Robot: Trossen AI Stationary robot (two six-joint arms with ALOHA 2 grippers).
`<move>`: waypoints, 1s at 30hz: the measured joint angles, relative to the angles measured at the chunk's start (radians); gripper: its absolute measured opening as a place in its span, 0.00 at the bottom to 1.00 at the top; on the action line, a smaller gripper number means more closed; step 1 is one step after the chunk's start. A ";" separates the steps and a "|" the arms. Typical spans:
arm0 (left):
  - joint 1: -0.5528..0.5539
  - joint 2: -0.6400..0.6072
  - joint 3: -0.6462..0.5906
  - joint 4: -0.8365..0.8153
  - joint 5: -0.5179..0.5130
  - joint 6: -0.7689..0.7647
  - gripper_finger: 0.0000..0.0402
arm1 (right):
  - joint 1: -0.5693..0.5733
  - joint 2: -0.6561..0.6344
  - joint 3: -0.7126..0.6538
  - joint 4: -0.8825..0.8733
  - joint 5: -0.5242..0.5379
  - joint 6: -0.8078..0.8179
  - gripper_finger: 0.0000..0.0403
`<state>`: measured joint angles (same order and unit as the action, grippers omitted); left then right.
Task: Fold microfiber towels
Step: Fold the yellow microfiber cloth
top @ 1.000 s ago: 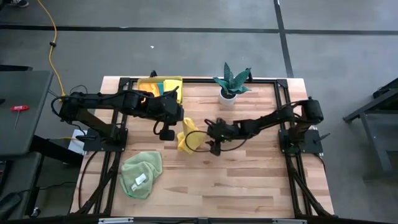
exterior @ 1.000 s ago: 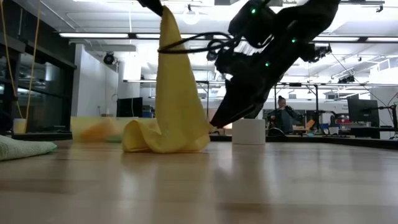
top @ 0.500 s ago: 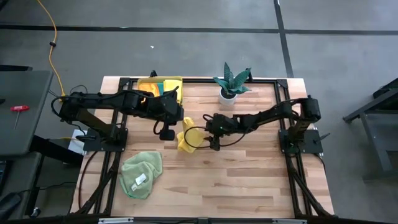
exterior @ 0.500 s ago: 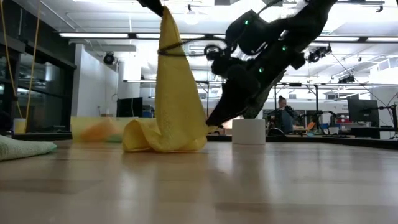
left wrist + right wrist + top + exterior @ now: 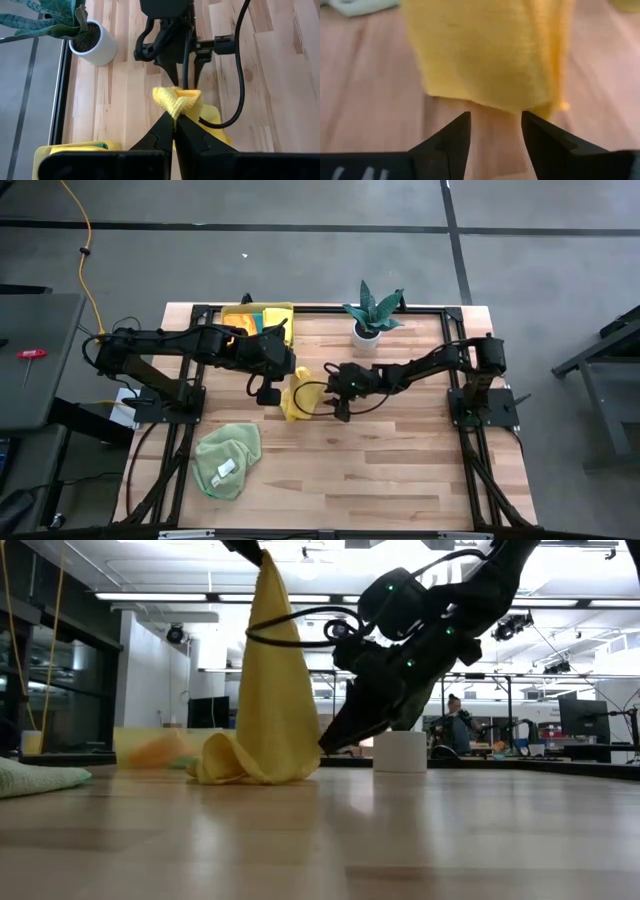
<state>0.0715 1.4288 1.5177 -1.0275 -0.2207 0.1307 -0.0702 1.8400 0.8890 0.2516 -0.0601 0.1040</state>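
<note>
A yellow microfiber towel (image 5: 296,396) hangs from my left gripper (image 5: 175,121), which is shut on its bunched top. The towel's lower end (image 5: 235,768) lies crumpled on the table. My right gripper (image 5: 495,125) is open and slants down just right of the hanging towel (image 5: 490,50). Its fingertips stand close to the towel's lower edge, with table showing between them. A light green towel (image 5: 227,458) lies rumpled near the front left. My left gripper pinches the yellow towel's bunched top (image 5: 177,102) between its two fingers, several layers gathered together. The fingers slant down from the table's left side. The towel hangs below them in a narrow drape, and its lower end rests on the table.
A yellow bin (image 5: 258,318) holding more cloths stands at the far left. A potted plant (image 5: 372,315) in a white pot (image 5: 400,751) stands at the far middle. Bare wood spreads over the near and right parts of the table. A person stands in the room behind.
My right gripper has moved toward the table's left edge and a little down, closing in on the hanging yellow towel. The towel's hanging part looks narrower at its right lower edge than before.
</note>
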 joint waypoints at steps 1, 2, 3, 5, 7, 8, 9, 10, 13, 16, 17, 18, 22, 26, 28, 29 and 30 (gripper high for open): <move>0.000 0.000 0.000 0.000 0.000 0.000 0.00 | -0.004 0.000 0.000 -0.002 0.019 0.000 0.41; 0.000 0.000 0.000 0.000 0.000 0.000 0.00 | -0.009 0.000 0.000 -0.006 0.037 0.000 0.41; 0.000 0.000 0.000 0.000 0.000 0.002 0.00 | -0.016 0.000 0.000 -0.008 0.049 0.000 0.41; 0.000 0.000 0.000 0.000 0.000 0.003 0.00 | -0.030 0.000 0.000 -0.010 0.053 0.002 0.41; 0.000 0.000 0.000 0.000 0.001 0.003 0.00 | -0.042 0.000 0.000 -0.028 0.053 0.000 0.41; 0.000 0.000 0.000 0.000 0.006 0.003 0.00 | -0.047 0.000 0.000 -0.035 0.053 0.000 0.41; 0.000 0.000 0.000 0.000 0.013 0.003 0.00 | -0.052 0.000 0.000 -0.036 0.053 0.000 0.41; 0.000 0.000 0.000 0.000 0.021 0.003 0.00 | -0.055 0.000 0.000 -0.035 0.053 0.000 0.41; 0.000 0.000 0.000 0.000 0.049 0.007 0.00 | -0.067 0.000 0.005 -0.038 0.053 0.000 0.41; 0.000 0.000 0.000 0.000 0.110 0.058 0.00 | -0.075 -0.001 0.023 -0.035 0.038 -0.017 0.41; -0.002 0.000 0.000 0.000 0.133 0.079 0.00 | -0.076 -0.001 0.029 -0.035 0.024 -0.033 0.41; -0.005 0.000 0.000 0.000 0.149 0.097 0.00 | -0.077 -0.001 0.034 -0.037 0.011 -0.052 0.41; -0.022 0.000 0.000 -0.001 0.166 0.198 0.00 | -0.073 -0.001 0.057 -0.038 -0.023 -0.118 0.41; -0.046 0.000 0.000 -0.031 0.166 0.294 0.00 | -0.060 -0.001 0.086 -0.089 -0.023 -0.194 0.41; -0.058 0.000 0.000 -0.073 0.168 0.323 0.00 | -0.058 -0.002 0.110 -0.155 -0.024 -0.217 0.41; -0.063 0.000 0.000 -0.098 0.168 0.330 0.00 | -0.057 -0.007 0.123 -0.200 -0.027 -0.219 0.41; -0.068 0.000 0.000 -0.122 0.168 0.333 0.00 | -0.058 -0.014 0.136 -0.250 -0.033 -0.223 0.41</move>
<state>0.0039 1.4288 1.5177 -1.1491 -0.0528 0.4633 -0.1280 1.8260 1.0248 0.0014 -0.0927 -0.1193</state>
